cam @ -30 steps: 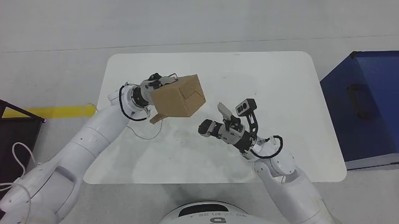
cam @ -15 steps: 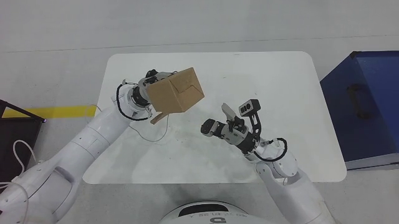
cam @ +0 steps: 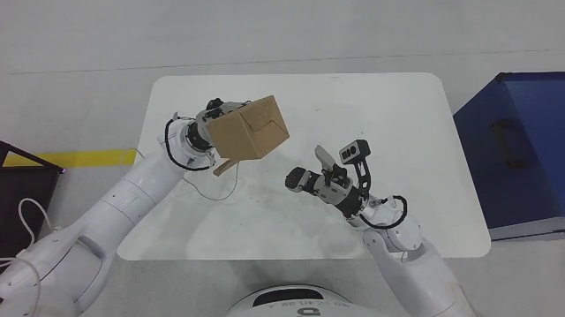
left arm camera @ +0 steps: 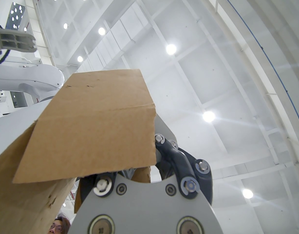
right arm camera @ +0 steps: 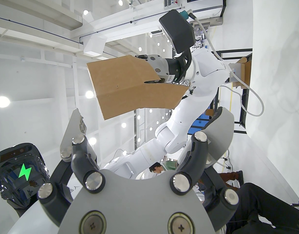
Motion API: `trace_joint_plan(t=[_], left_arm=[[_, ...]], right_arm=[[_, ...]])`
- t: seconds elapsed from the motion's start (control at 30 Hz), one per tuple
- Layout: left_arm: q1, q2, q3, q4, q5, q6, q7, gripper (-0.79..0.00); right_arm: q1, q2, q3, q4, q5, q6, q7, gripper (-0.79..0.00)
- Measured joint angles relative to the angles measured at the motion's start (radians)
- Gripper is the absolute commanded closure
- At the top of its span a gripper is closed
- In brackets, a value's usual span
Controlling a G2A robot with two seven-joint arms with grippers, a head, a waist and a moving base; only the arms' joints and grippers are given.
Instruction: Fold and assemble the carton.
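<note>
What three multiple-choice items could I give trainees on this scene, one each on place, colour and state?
1. The carton is: A on a shelf; B lifted in the left pincer; C in a person's hands.
2. Its colour: A brown; B white; C green.
3. The right pincer is: A shut on the carton; B shut on tape; C open, empty.
Answers: B, the left pincer grips it above the table; A, plain brown cardboard; C, its jaws stand apart, empty.

Brown cardboard carton (cam: pixel 252 128), folded into a box, tilted, held aloft over the tabletop's (cam: pixel 397 123) left half, one flap loose.
</note>
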Motion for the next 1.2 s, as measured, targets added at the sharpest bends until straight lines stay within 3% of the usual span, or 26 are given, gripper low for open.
trace_joint_plan(t=[0.53, 0.7, 0.9, 1.07, 1.2], left_arm=[[-0.004, 0.003, -0.013, 0.01, 0.029, -0.028, 0.029, 0.0], [0.004, 0.026, -0.075, 0.013, 0.263, -0.225, 0.183, 0.0], [0.02, 0.073, -0.175, -0.022, 0.527, -0.349, 0.305, 0.0], [0.021, 0.119, -0.228, -0.115, 0.843, -0.329, 0.395, 0.0], [0.011, 0.154, -0.244, -0.235, 1.181, -0.216, 0.479, 0.0]], right_arm=[[0.0, 0.0, 0.0, -0.001, -0.002, 0.001, -0.003, -0.785], [-0.005, 0.0, -0.006, -0.012, -0.043, -0.009, -0.038, -0.785], [-0.018, 0.0, -0.004, -0.022, -0.064, -0.031, -0.072, -0.785], [-0.025, 0.001, -0.004, -0.029, -0.086, -0.038, -0.097, -0.785], [-0.027, 0.001, -0.01, -0.032, -0.102, -0.035, -0.114, -0.785]])
